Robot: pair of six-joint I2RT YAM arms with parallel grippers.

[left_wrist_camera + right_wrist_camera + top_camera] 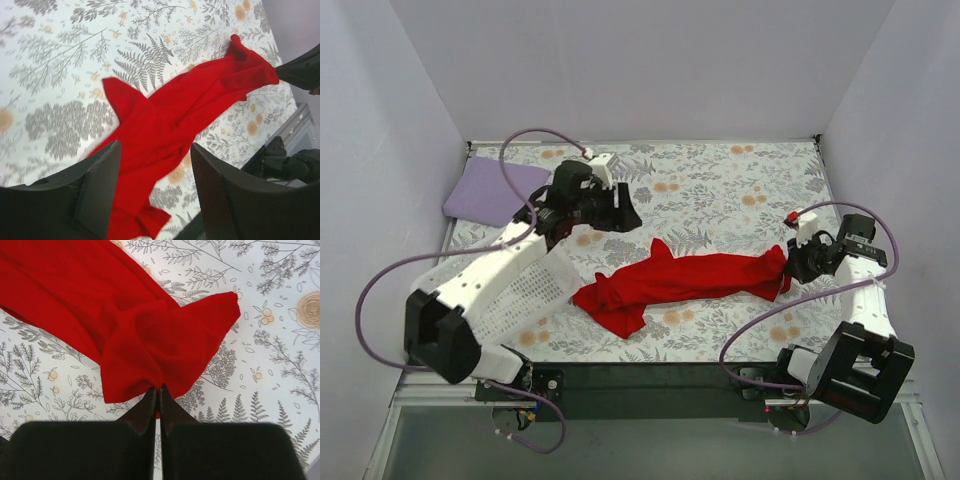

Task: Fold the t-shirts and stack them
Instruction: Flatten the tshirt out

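Now: bright red soft fabric t-shirt [680, 280] bunched rope-like, desk [720, 190] middle to right edge; right end effector [156, 392] clamped on its right end; left end effector [154, 155] apart, empty, above its left part; pale lavender fabric t-shirt [490, 192] at far-left corner. Advice: left grabs matching corner, both pull taut, spread flat before folding.

- Red shirt [690, 280]: soft cloth, matt, fine weave, creased.
- Lavender shirt [490, 192]: soft cloth, matt, smoother lie.
- Tablecloth [720, 190] on the counter: thin printed cloth, matt, smooth.
- Basket [545, 280]: white plastic, perforated, faint sheen.
- My left hand [155, 147]: hard black plastic, matt; the fingers [225, 200] have a fine gridded texture on their inner faces.
- My right hand [157, 390]: black plastic, matt, smooth edges.
- My arms [865, 290]: white and black plastic shells, smooth, slight gloss.
- Cables [380, 290]: purple sheath, smooth, glossy.
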